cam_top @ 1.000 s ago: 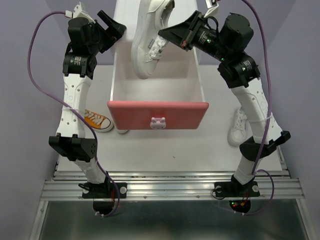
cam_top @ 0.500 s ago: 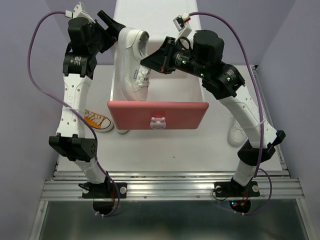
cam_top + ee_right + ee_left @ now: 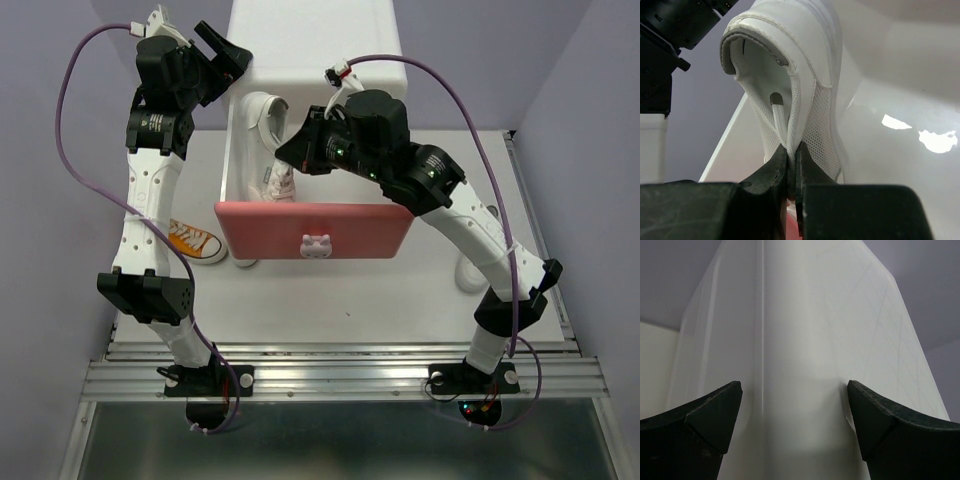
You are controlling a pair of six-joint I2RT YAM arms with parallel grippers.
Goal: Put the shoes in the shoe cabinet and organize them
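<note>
White lace-up sneaker held at tongue by closed right pincer, beside salmon-pink drawer left wall, sparing room; left pincer spread wide.

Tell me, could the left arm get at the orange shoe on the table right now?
Probably yes. The left gripper is open and empty up by the cabinet, and nothing lies on the orange shoe, though it sits close beside that arm's own forearm.

White table carries the shoe cabinet at top centre, an orange sneaker at left, and a white sneaker at right.
</note>
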